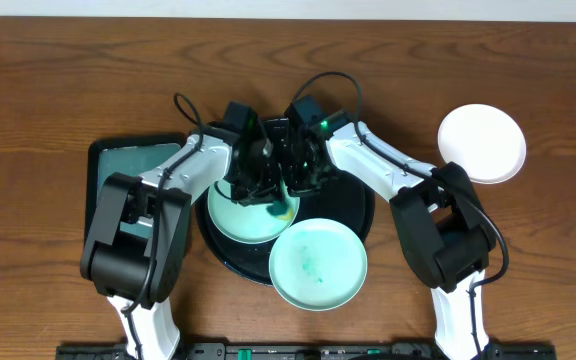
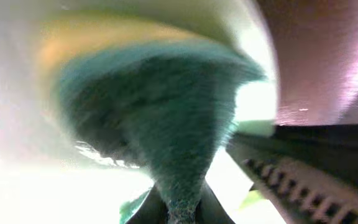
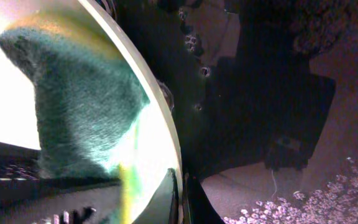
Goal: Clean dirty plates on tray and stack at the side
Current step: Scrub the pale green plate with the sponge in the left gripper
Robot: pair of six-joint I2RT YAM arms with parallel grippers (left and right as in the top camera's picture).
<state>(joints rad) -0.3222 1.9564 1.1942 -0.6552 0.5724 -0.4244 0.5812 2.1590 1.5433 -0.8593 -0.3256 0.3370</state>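
The black round tray (image 1: 356, 208) holds a mint plate (image 1: 240, 222) at its left. My left gripper (image 1: 264, 190) is shut on a teal-and-yellow sponge (image 1: 281, 208) and presses it onto that plate. In the left wrist view the sponge (image 2: 160, 106) fills the frame between the fingers (image 2: 179, 211). My right gripper (image 1: 298, 180) is shut on the same plate's rim, which shows in the right wrist view (image 3: 143, 78) pinched between the fingers (image 3: 182, 199), with the sponge (image 3: 79, 106) on the plate. A second mint plate (image 1: 318, 265) with faint teal smears overlaps the tray's front edge. A white plate (image 1: 481, 143) lies on the table at right.
A dark rectangular tray (image 1: 103, 160) with a teal inside sits at the left, partly under my left arm. Both arms cross over the black tray's back half. The wooden table (image 1: 68, 60) extends behind.
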